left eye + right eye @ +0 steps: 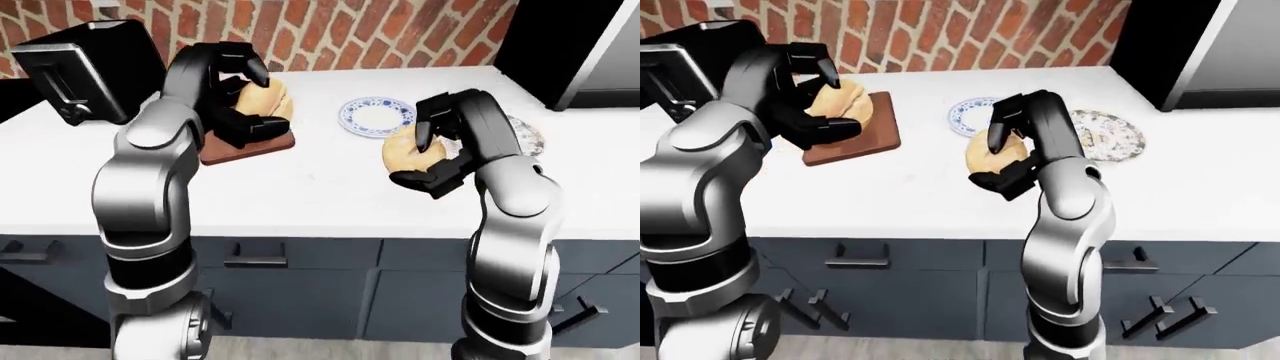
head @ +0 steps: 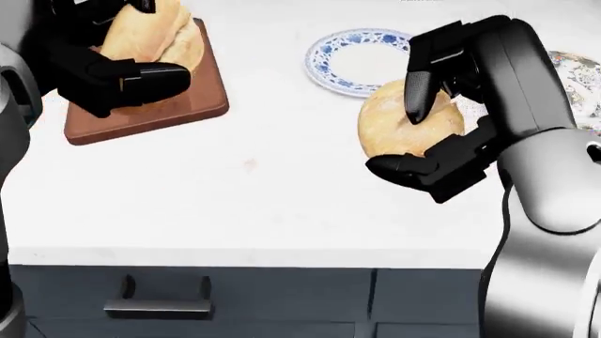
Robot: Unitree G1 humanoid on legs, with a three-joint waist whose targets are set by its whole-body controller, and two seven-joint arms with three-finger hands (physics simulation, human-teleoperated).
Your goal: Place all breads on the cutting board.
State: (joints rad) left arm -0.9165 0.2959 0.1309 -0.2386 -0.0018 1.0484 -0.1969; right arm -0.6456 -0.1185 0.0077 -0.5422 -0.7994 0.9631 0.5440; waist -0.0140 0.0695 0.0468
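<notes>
A brown cutting board (image 2: 178,105) lies on the white counter at the upper left of the head view. My left hand (image 2: 113,60) has its fingers closed round a pale bread loaf (image 2: 155,35) over the board. My right hand (image 2: 442,123) is shut on a round bread roll (image 2: 394,130) and holds it above the counter, just below a blue-patterned plate (image 2: 352,63). The same things show in the right-eye view: board (image 1: 865,139), left hand's loaf (image 1: 845,105), right hand's roll (image 1: 995,146).
A second patterned plate (image 1: 1110,135) lies to the right of my right hand. A black toaster (image 1: 85,71) stands at the left by the brick wall. A dark appliance (image 1: 570,45) fills the upper right. Drawer fronts (image 2: 282,303) run below the counter edge.
</notes>
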